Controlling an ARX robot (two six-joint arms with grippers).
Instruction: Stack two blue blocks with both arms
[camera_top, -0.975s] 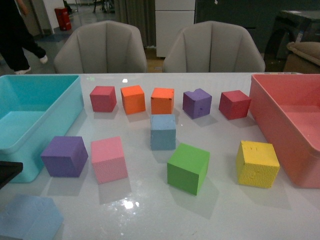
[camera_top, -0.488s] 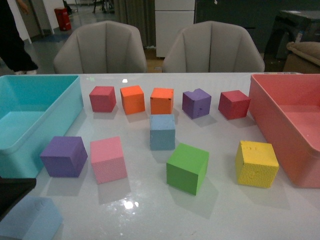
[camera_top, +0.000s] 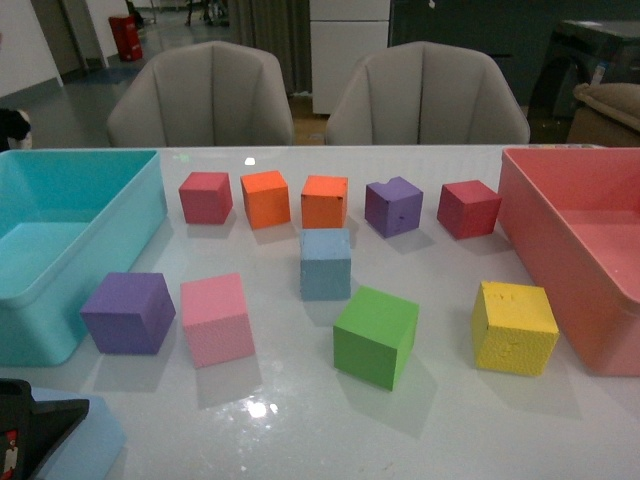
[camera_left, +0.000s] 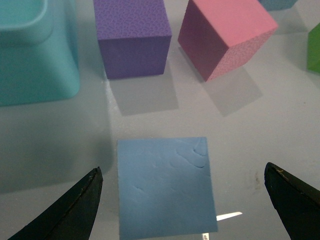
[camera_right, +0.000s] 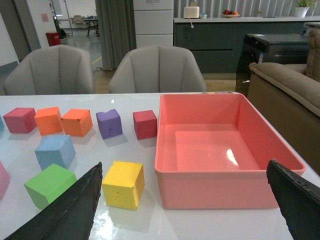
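One pale blue block (camera_top: 326, 263) stands mid-table, behind the green cube; the right wrist view shows this blue block (camera_right: 55, 151) too. The other blue block (camera_left: 165, 187) lies at the table's front left corner. My left gripper (camera_left: 182, 168) hangs open above it, one finger on each side and neither touching. In the front view only an edge of that block (camera_top: 95, 448) shows beside the black left gripper (camera_top: 35, 425). My right gripper (camera_right: 184, 165) is open and empty, facing the pink bin and the yellow cube; it is out of the front view.
A turquoise bin (camera_top: 60, 230) stands at the left and a pink bin (camera_top: 590, 260) at the right. Purple (camera_top: 128, 312), pink (camera_top: 217, 318), green (camera_top: 376, 335) and yellow (camera_top: 513, 327) cubes lie in front. Several red, orange and purple cubes line the back.
The left gripper has come further into the front view at the bottom left and now covers more of the near blue block. The person at the back left has walked off.
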